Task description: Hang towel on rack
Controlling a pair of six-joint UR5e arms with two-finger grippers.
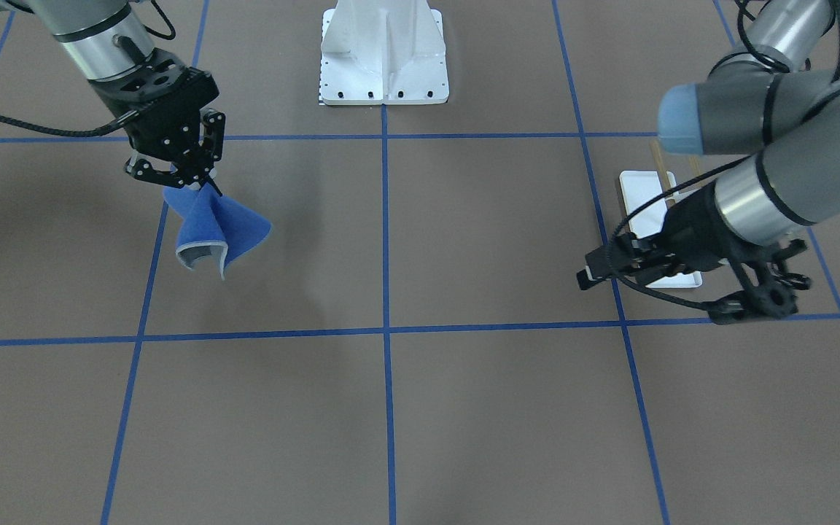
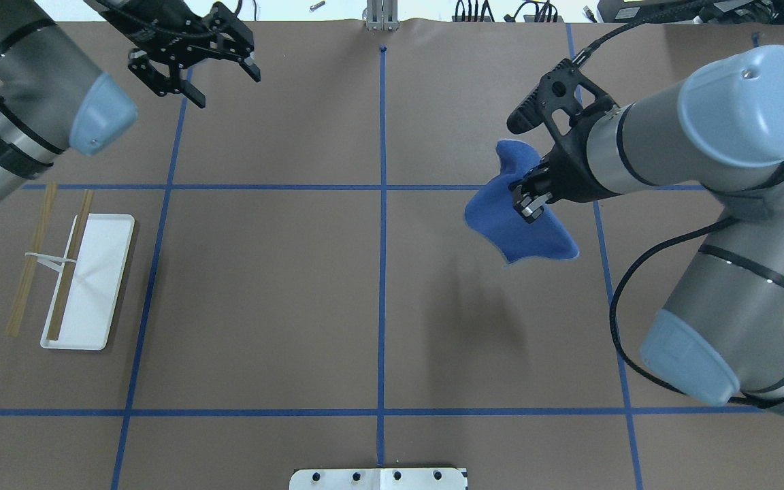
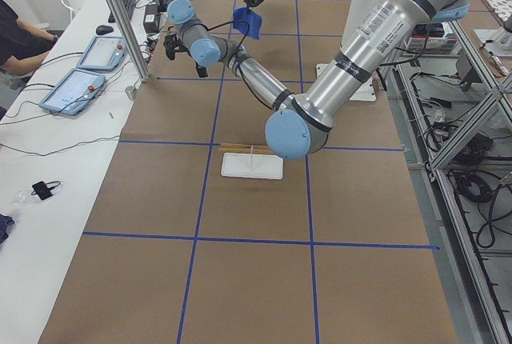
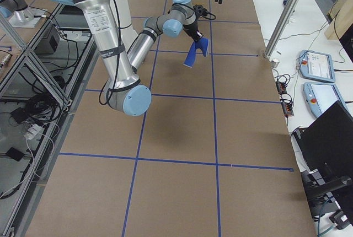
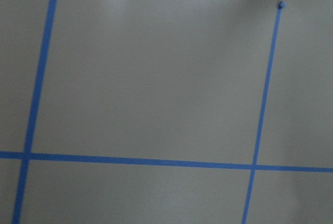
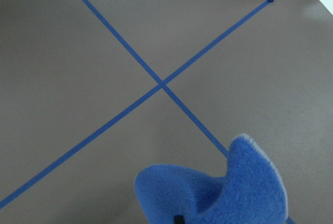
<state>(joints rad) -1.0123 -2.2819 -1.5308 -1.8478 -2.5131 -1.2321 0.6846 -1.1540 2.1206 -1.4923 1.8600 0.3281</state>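
The towel (image 2: pixel 525 235), bright blue with a light grey edge, hangs bunched from my right gripper (image 2: pixel 529 202), which is shut on its upper part and holds it above the table on the right side. It also shows in the front view (image 1: pixel 217 227) under the right gripper (image 1: pixel 181 173), and at the bottom of the right wrist view (image 6: pixel 218 193). The rack (image 2: pixel 96 272) stands on the left: white tray base, thin white upright, two tan wooden rods (image 2: pixel 33 257). My left gripper (image 2: pixel 227 87) is open and empty, high and beyond the rack. In the front view the left arm partly hides the rack (image 1: pixel 644 200).
The large white bolted pedestal (image 1: pixel 383 58) stands at the robot's edge of the table. Blue tape lines (image 5: pixel 151 160) cross the brown table. An operators' desk with tablets (image 3: pixel 80 72) and a metal post (image 3: pixel 120 16) lie beyond the far edge.
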